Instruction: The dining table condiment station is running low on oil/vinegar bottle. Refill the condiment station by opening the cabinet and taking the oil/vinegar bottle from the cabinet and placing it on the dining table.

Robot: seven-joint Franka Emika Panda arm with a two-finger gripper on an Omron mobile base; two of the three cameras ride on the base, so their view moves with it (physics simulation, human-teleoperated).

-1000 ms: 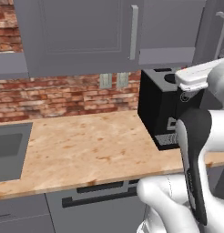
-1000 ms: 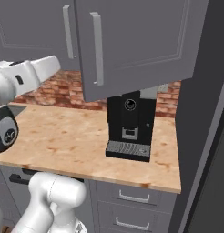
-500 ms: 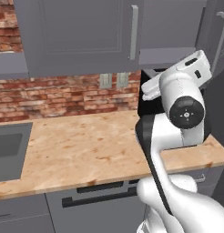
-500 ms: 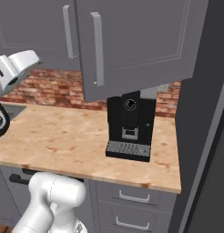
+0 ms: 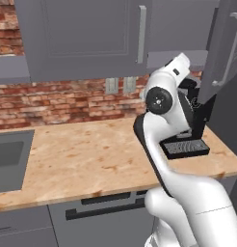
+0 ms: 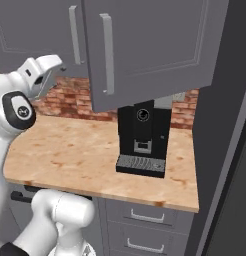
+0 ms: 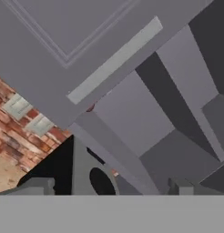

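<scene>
Fingers spread wide on the two-finger gripper (image 7: 109, 185), nothing between them, nothing touched. The white arm (image 5: 161, 99) stands tall over the light wood countertop (image 6: 70, 155), its hand lifted to the level of the grey wall cabinet (image 6: 40, 25) with framed panel doors.

One cabinet door (image 6: 150, 50) hangs swung out over the black coffee machine (image 6: 142, 135), and from the left base camera the hand sits just beside that door's edge, in front of the machine.

The hand camera looks up along a panelled door face and its long silver bar handle (image 7: 114, 59), well beyond the dark fingertips (image 7: 41, 184).

A tiny reddish sliver (image 7: 89, 108) peeks out at the door's lower edge, above the fingertips and well apart from them. It may be the reddish-brown oil/vinegar bottle, but too little shows to say so.

Red brick wall (image 5: 53, 101) runs behind the counter, and a steel sink (image 5: 7, 159) sits at the far left.
</scene>
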